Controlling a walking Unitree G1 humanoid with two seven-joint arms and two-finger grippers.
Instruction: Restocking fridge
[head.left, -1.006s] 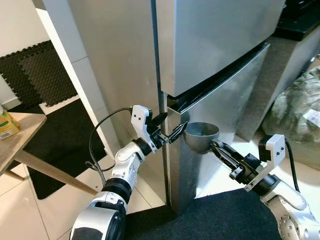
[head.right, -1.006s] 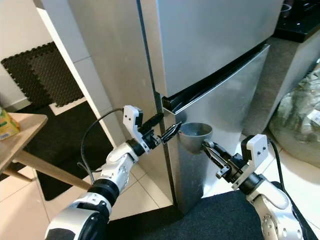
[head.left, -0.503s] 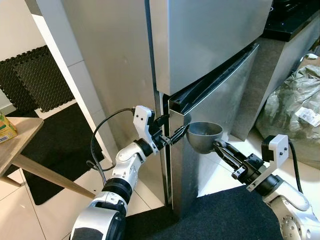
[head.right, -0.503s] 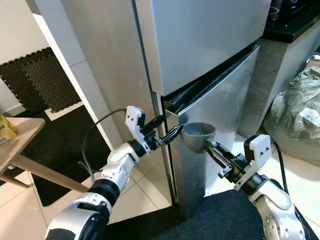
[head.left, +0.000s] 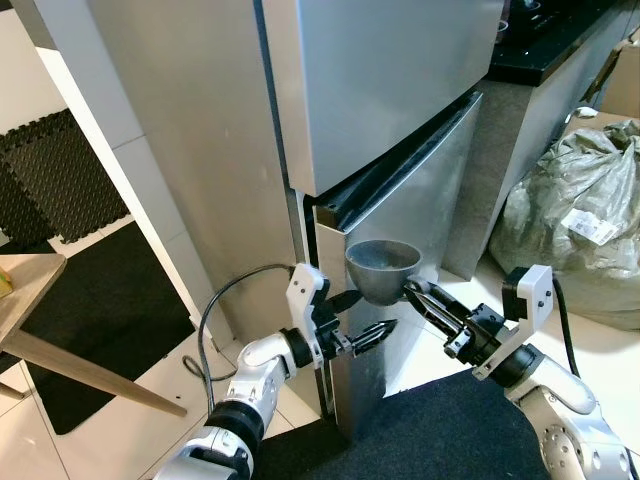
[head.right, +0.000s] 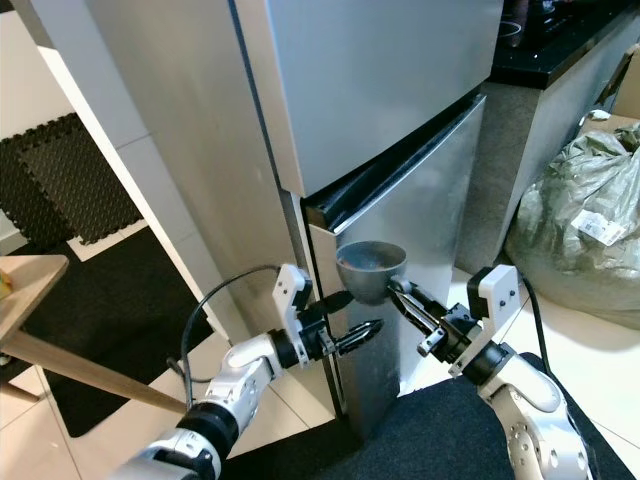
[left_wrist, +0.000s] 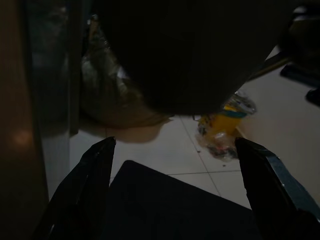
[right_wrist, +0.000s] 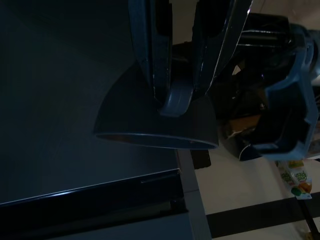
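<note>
Stainless two-door fridge (head.left: 380, 90) stands directly ahead; upper door closed, lower door (head.left: 420, 210) slightly ajar, with a dark recessed gap between them running across the front.

Right hand (head.left: 408, 290) is raised in front of the lower door, just under the gap. Its two black fingers are pinched on the short handle of a grey bowl-shaped cup (head.left: 382, 268). The cup is held upright, mouth upward, against or just in front of the top corner of the lower door; contact with the door cannot be resolved. In the right wrist view the same cup (right_wrist: 157, 120) shows with both fingers (right_wrist: 152, 50) clamped on its handle, the fridge's dark steel face behind it.

Left hand (head.left: 362, 318) sits lower, at the opening-side vertical edge of the lower door, beneath the cup. Fingers are spread apart, holding nothing; the upper finger (head.left: 345, 299) points toward the door edge, the lower one (head.left: 378, 332) lies across the door front. Left wrist view is dark: both spread fingers (left_wrist: 92, 175) frame tiled floor (left_wrist: 210, 165) and a small yellow package (left_wrist: 222, 125) lying on it.

Surroundings: a wooden surface (head.left: 25, 300) at the robot's left, a black mat (head.left: 100, 310) on the floor beside the fridge, a large grey sack (head.left: 575, 215) on the floor to the right, near a black countertop (head.left: 560, 30).
</note>
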